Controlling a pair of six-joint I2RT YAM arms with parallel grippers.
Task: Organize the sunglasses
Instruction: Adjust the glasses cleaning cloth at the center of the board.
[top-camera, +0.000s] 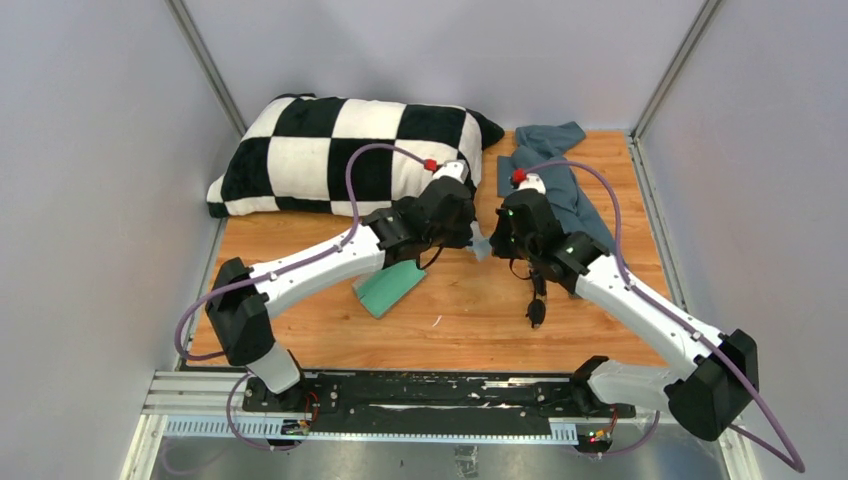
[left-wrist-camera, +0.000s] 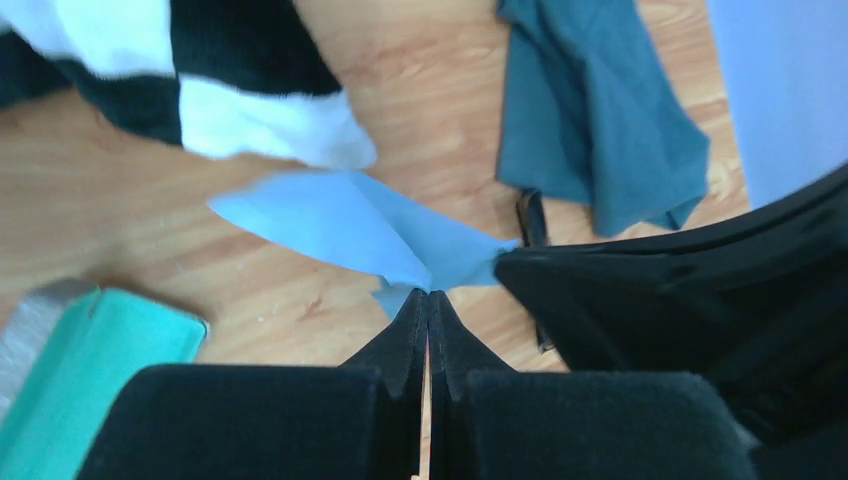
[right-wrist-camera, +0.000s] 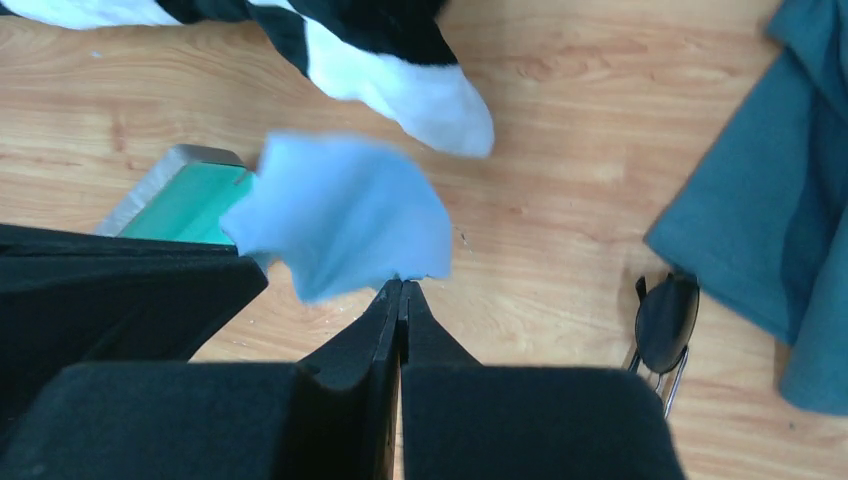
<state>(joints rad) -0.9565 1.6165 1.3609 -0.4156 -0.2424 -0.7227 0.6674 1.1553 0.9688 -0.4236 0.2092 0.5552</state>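
The black folded sunglasses (right-wrist-camera: 668, 322) lie on the wooden table beside a dark teal cloth. A sliver of them shows in the left wrist view (left-wrist-camera: 530, 215); they show just below the right gripper in the top view. My left gripper (left-wrist-camera: 428, 293) and right gripper (right-wrist-camera: 402, 283) meet at mid-table, each shut on a corner of the light-blue cloth (left-wrist-camera: 350, 225), which hangs between them above the table (right-wrist-camera: 340, 210). In the top view the left gripper (top-camera: 470, 238) and the right gripper (top-camera: 493, 242) nearly touch. The open case (top-camera: 390, 288), grey outside and green inside, lies under the left forearm.
A black-and-white checked pillow (top-camera: 340, 150) fills the back left. The dark teal cloth (top-camera: 560, 178) lies crumpled at the back right. Grey walls close in on both sides. The black sunglasses show just below the right gripper in the top view.
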